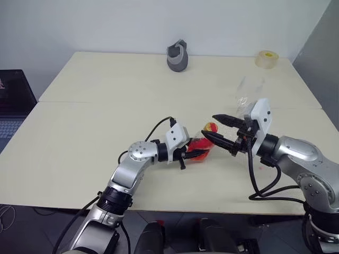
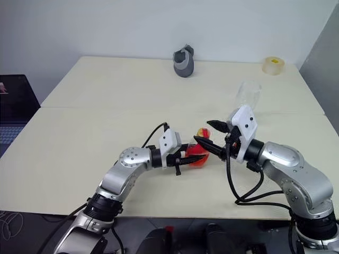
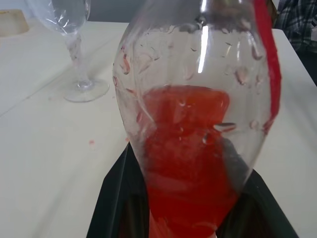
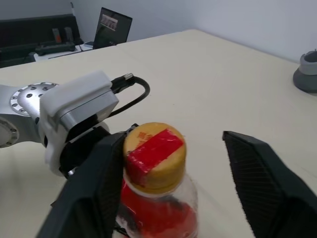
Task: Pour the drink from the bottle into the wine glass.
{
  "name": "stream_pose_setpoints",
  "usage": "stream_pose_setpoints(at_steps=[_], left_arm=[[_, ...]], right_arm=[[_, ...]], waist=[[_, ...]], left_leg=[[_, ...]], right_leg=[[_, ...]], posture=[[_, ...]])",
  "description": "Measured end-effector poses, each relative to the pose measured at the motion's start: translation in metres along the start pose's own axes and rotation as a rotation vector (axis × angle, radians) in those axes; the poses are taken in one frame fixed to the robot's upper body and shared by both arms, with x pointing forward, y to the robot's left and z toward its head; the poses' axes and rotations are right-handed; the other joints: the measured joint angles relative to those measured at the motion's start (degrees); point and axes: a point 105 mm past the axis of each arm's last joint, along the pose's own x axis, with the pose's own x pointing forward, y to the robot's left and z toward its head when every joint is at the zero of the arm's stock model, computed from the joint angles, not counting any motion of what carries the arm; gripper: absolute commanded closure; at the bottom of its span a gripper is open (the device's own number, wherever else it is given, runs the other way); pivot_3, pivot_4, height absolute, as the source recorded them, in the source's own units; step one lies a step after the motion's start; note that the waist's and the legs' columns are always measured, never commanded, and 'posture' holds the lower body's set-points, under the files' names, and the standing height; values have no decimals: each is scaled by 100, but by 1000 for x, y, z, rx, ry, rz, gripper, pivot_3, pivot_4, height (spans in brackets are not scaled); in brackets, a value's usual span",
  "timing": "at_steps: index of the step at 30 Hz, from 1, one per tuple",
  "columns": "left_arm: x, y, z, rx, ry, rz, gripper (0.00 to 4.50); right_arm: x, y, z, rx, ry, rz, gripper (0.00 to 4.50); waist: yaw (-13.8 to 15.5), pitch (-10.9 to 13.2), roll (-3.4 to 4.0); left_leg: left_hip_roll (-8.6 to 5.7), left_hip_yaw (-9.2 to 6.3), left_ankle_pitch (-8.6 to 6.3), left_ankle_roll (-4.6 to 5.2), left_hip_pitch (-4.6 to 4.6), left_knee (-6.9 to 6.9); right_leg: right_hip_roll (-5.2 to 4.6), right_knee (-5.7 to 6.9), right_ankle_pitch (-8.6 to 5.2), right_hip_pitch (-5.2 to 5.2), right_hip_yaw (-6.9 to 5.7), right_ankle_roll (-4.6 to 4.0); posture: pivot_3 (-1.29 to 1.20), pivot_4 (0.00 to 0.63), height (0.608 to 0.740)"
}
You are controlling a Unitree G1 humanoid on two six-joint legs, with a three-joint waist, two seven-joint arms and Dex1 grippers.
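Note:
My left gripper (image 1: 192, 153) is shut on the lower body of the clear bottle (image 1: 201, 145), and its black fingers (image 3: 119, 198) flank the bottle at the base. The red drink (image 3: 190, 153) fills the lower part of the bottle. The yellowish cap (image 4: 154, 156) with a red label is on the neck. My right gripper (image 1: 210, 127) is open, with one finger (image 4: 94, 193) against the cap and the other (image 4: 267, 183) standing clear of it. The empty wine glass (image 2: 248, 95) stands upright on the table just behind my right hand, and its foot (image 3: 86, 90) rests flat.
A grey holder (image 1: 178, 57) and a roll of tape (image 1: 267, 59) sit at the far edge of the cream table (image 1: 95, 137). A laptop (image 1: 13, 103) is off the table's left side. Small red drops (image 3: 91, 143) mark the tabletop near the glass.

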Motion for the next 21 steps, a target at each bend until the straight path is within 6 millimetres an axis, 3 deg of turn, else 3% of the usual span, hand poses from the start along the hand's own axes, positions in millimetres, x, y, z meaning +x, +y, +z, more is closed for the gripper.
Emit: stream_pose_setpoints(at_steps=[3, 4, 12, 21], left_arm=[[0, 1, 0, 5, 1, 2, 3367], [0, 1, 0, 9, 0, 3, 3368], [4, 0, 7, 23, -22, -1, 3386], [-4, -2, -6, -14, 17, 19, 3417]], right_arm=[[0, 4, 0, -7, 3, 31, 3190], [-1, 4, 0, -10, 4, 40, 3247], [-4, -13, 8, -74, 24, 224, 3246], [13, -26, 0, -324, 93, 559, 3246]], waist=[[0, 0, 0], [0, 0, 0], [-8, 1, 0], [-16, 9, 10]], left_leg=[[0, 0, 0, 0, 0, 0], [-1, 0, 0, 0, 0, 0], [0, 12, 0, 1, 4, -1], [4, 24, 0, 1, 5, 1]], right_leg=[[0, 0, 0, 0, -1, 0], [0, 0, 0, 0, -1, 0], [3, -1, 0, 0, 2, 0], [2, 0, 1, -1, 3, -1]], posture=[[0, 150, 740], [0, 150, 740], [0, 150, 740], [0, 150, 740]])
